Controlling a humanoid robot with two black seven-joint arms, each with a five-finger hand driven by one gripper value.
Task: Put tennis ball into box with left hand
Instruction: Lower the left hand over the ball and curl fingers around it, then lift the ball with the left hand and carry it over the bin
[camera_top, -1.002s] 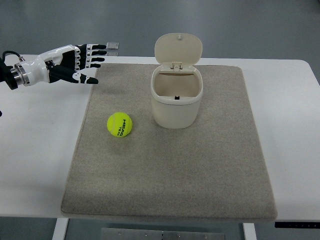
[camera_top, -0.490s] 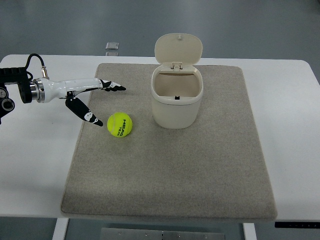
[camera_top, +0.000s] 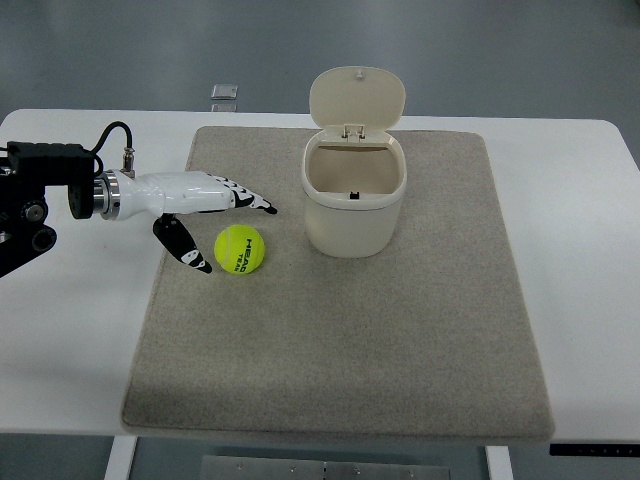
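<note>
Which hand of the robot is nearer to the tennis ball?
Left. The left hand is open just left of the tennis ball, not holding it. The right hand is out of view.

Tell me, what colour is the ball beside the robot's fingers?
The tennis ball is bright yellow-green with dark lettering, seen in the top view.

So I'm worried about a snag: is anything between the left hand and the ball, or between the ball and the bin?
Nothing visible. The left hand is open beside the ball, and bare mat separates ball from the open bin.
</note>
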